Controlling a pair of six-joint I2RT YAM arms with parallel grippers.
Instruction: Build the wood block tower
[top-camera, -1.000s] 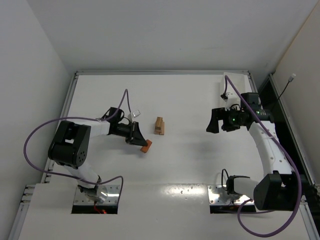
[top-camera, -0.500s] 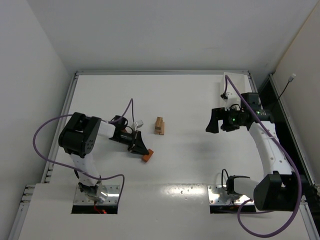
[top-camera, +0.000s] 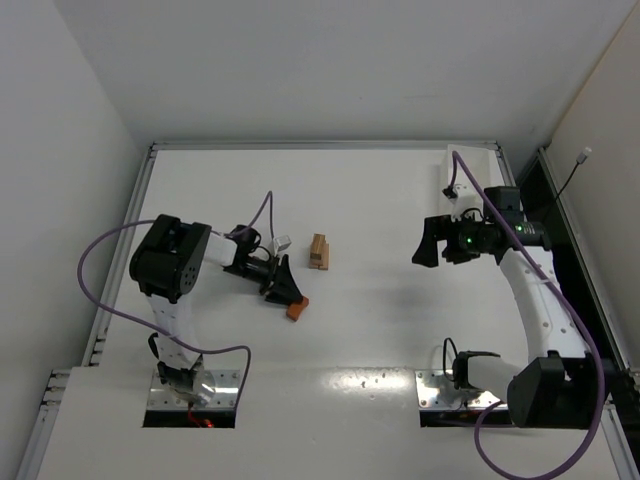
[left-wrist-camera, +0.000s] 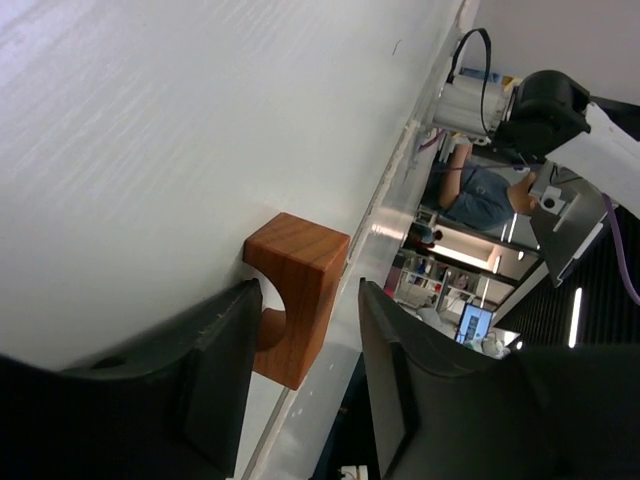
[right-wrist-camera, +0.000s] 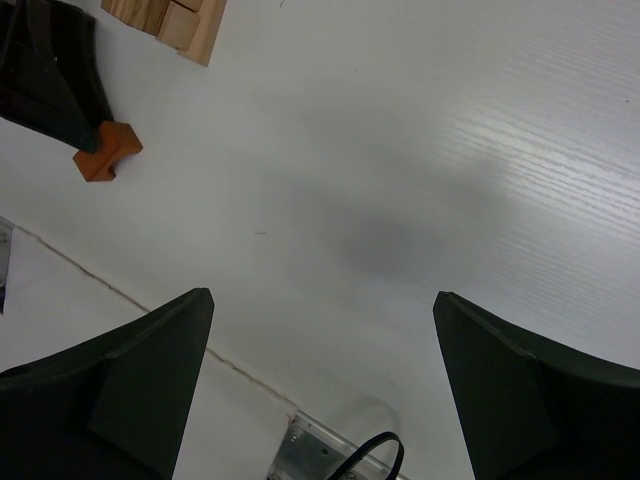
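1. My left gripper (top-camera: 288, 296) is let go. Its two fingers are partly open and hold nothing.
2. An orange arch block (left-wrist-camera: 297, 300) lies on the bench (top-camera: 380, 190), right at the tips of those fingers, in the gap between them. I cannot tell if a finger touches it.
3. The tower (top-camera: 319, 251), a small stack of tan blocks, sits near the middle of the bench, a bit toward the left edge.
4. The orange arch block is near the tower, on its near-edge side, not touching it.
5. My right gripper (top-camera: 422, 243) hangs over the bench toward the right edge. Its fingers are wide apart and hold nothing. It is well apart from the tower.
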